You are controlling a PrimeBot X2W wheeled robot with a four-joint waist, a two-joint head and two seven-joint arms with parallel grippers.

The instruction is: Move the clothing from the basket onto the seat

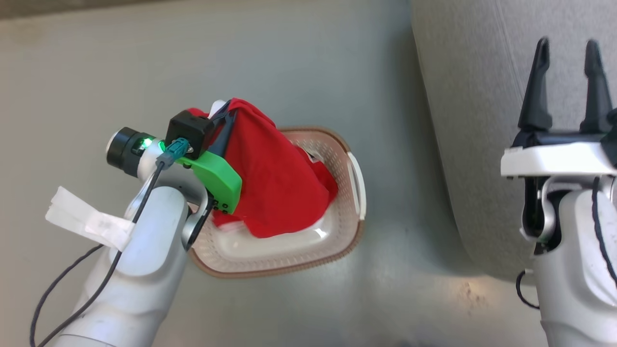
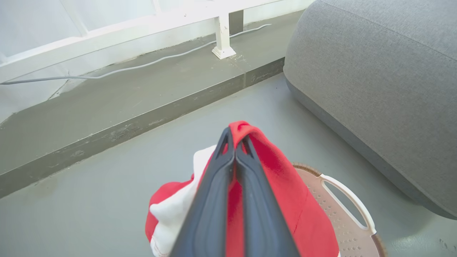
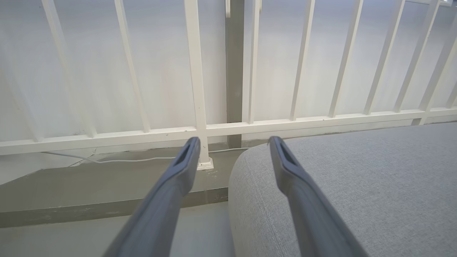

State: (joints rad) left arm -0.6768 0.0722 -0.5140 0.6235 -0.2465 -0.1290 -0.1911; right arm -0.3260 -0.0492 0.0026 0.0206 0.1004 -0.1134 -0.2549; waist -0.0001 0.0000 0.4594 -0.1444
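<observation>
Lifting: left gripper (image 1: pixel 229 115) fingers clenched on red garment (image 1: pixel 274 183), drawn up from basket (image 1: pixel 343 217). Right gripper (image 1: pixel 566 82) fingers spread, empty. Next: carry garment to seat (image 1: pixel 472 120) beside basket.

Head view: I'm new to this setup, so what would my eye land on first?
The red garment at centre stands out, pulled into a peak by the left gripper, whose jaws are shut on it, its lower folds trailing in the cream laundry basket. At right, the right gripper stands with jaws open by the grey seat.
</observation>
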